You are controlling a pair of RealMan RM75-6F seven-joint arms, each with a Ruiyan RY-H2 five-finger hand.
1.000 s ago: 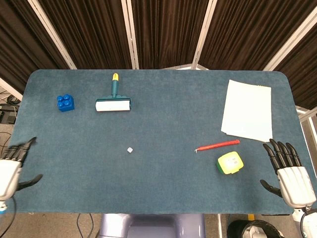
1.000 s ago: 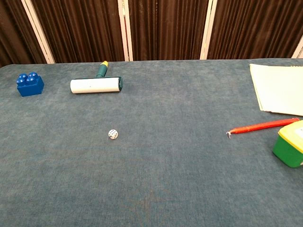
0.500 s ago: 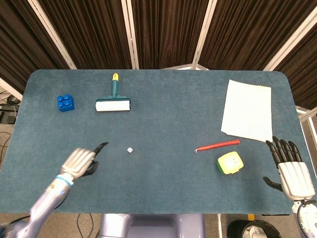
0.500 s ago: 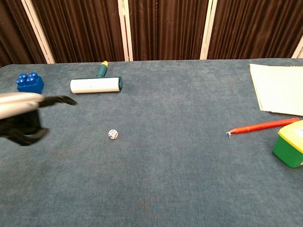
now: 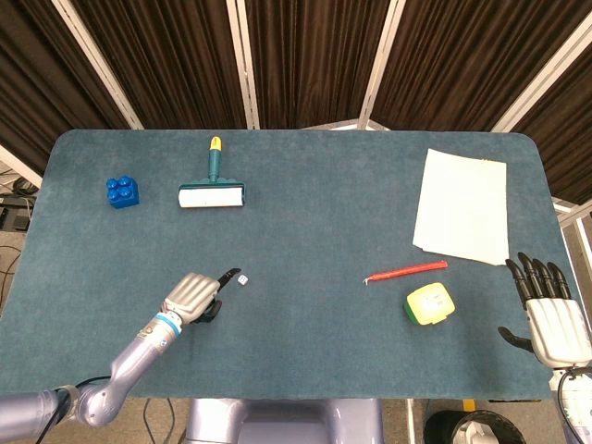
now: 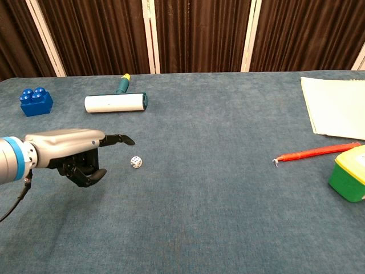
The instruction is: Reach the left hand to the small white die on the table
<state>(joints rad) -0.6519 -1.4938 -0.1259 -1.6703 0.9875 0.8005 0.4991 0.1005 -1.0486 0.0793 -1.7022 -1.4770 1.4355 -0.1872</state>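
The left hand (image 5: 192,296) hovers just beside the small white die (image 5: 242,278), one finger extended, the others curled, holding nothing. A short, slow advance should land the fingertip on it without knocking it across the desk (image 5: 314,203).

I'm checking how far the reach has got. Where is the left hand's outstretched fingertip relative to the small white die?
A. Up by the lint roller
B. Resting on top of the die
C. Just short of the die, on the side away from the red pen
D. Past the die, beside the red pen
C: in the head view the left hand points a fingertip that ends just beside the die, with the red pen off on the die's far side.
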